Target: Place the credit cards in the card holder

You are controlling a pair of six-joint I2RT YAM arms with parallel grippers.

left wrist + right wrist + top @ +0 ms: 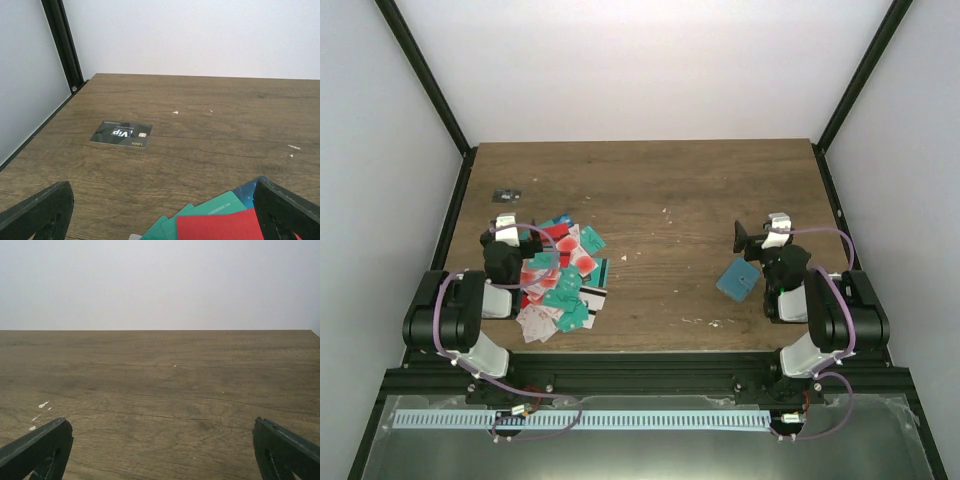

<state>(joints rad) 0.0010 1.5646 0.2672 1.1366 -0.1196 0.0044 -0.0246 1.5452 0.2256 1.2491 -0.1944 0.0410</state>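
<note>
credit cards (560, 281) lie in one loose heap of red, teal and red-blotched white on the near left of the counter (670, 180), overlapping each other, just to the right of the left arm. from the left wrist view only the heap's far edge shows, a red card on top of several teal ones. card holder (738, 281), small and teal-blue, lies well apart from the heap on the near right, tilted and just beside the right arm; it looks folded shut, though it is too small to be sure. no card can be seen in it or on it.

left fingers (40, 212) are spread wide over the far edge of the heap and hold nothing. right fingers (35, 450) are spread wide too, with only bare wood between them; the holder is not in that view.

one dark card (121, 134) with "vip" printed on it lies alone toward the far left corner, away from the others.

by my reading the task is at its very start: nothing is loaded, the holder probably needs opening, and every card remains to be picked up, carried across and slotted in.
</note>
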